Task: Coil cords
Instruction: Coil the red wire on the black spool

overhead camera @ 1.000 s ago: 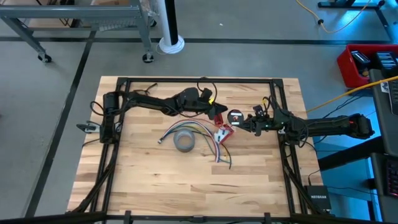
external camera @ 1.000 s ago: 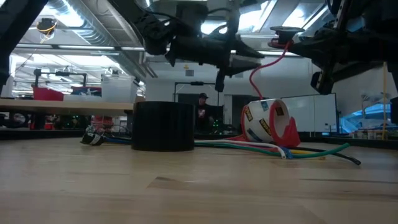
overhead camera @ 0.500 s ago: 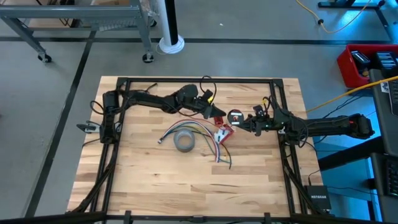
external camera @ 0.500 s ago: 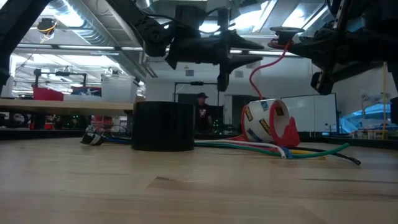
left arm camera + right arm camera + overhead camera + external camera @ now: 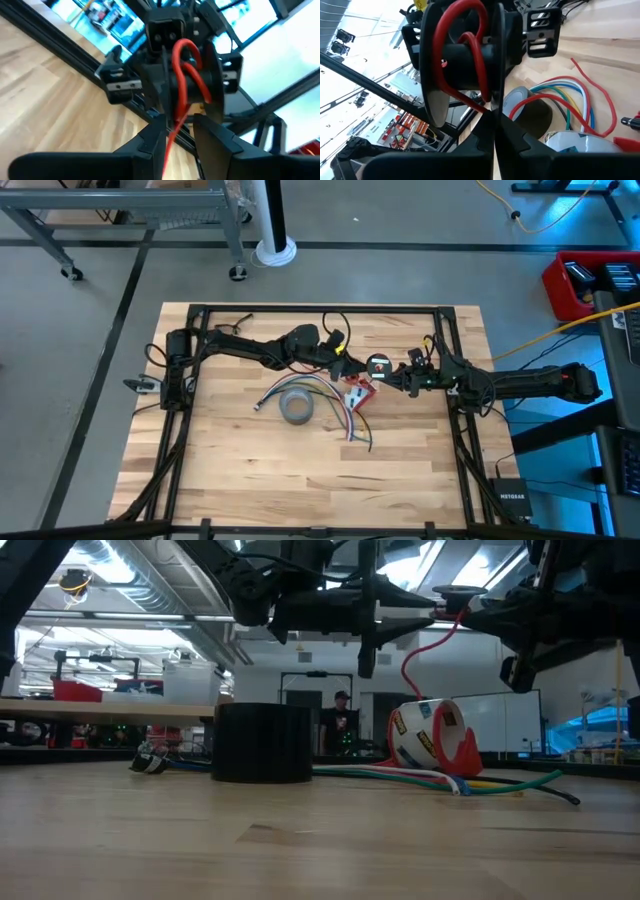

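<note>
Right wrist view: right gripper fingers pinch a glossy black spool, red wire looped; left fingers seemingly narrow.

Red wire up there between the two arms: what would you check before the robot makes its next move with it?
1. Right end effector shut on the black spool: ok.
2. Red wire runs between the left end effector's open fingers: ok.
3. Left end effector clamps the wire: not ok.
4. Wire loops tight on the spool: not ok, loose.
5. Grey tape roll lies on the table, clear of both arms: ok.
6. Wire's lower end free of the coloured wires: cannot tell.
</note>
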Robot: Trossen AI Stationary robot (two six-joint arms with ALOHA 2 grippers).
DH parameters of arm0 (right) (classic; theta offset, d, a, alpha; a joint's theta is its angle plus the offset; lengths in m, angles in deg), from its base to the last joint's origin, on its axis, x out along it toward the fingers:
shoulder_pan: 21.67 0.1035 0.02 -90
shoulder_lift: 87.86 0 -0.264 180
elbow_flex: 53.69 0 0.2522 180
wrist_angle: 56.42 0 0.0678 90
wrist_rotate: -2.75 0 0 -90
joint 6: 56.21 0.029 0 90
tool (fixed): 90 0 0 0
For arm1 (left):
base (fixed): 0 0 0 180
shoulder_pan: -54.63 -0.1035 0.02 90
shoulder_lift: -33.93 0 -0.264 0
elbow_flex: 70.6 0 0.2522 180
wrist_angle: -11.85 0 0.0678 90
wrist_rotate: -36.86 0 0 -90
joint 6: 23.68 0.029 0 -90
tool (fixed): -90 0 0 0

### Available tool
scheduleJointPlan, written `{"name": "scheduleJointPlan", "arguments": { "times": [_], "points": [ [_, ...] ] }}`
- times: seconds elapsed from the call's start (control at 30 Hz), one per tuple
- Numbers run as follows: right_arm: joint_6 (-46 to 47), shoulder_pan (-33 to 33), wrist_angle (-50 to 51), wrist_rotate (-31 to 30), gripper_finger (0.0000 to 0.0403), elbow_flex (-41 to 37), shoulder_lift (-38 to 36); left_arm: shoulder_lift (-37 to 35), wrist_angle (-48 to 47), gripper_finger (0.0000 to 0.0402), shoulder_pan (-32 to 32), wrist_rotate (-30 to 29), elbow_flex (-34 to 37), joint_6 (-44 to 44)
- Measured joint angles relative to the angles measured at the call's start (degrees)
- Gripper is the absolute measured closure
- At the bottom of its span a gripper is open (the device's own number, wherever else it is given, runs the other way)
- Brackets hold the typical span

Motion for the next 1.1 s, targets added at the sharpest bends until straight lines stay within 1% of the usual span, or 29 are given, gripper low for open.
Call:
{"name": "scheduleJointPlan", "arguments": {
  "times": [0.1, 0.27, 0.33, 0.43, 0.5, 0.53, 0.6, 0.97, 1.1],
  "points": [
    [0.0, 0.0, -0.04, 0.0, 0.0398, 0.0, 0.0, 0.0, -0.04, 0.0312, 0.0, -1.72, 0.0, 0.04],
    [0.0, 0.0, -0.05, 0.0, 0.0398, 0.0, 0.0, 0.0, 0.09, 0.0312, 0.02, -2.83, 0.0, 0.21],
    [0.0, 0.0, -0.03, 0.0, 0.0398, 0.0, 0.0, 0.0, 0.28, 0.0318, 0.1, -2.86, 0.0, 1.71],
    [-0.02, 0.0, -0.04, 0.0, 0.0398, 0.0, 0.0, 0.0, 0.23, 0.0342, 0.59, -3.31, 0.0, 4.37],
    [-0.02, 0.0, -0.05, 0.02, 0.0398, 0.0, 0.0, 0.0, 0.29, 0.0367, 0.94, -3.45, 0.0, 6.0],
    [-0.02, 0.0, -0.03, 0.07, 0.0398, 0.0, 0.0, 0.0, 0.35, 0.0382, 1.07, -3.42, 0.0, 6.27],
    [-0.02, 0.0, 0.05, 0.09, 0.0398, -0.02, 0.0, 0.0, 0.3, 0.0395, 1.2, -3.61, 0.0, 6.29],
    [0.17, -0.02, -0.03, 0.07, 0.0398, -0.02, 0.02, 0.0, -0.32, 0.04, 0.17, -4.21, 0.0, 4.95],
    [1.86, -0.02, -0.12, 0.3, 0.0398, -0.02, 0.02, 0.0, -0.36, 0.0401, -0.46, -2.81, 0.0, 4.23]
  ]
}}
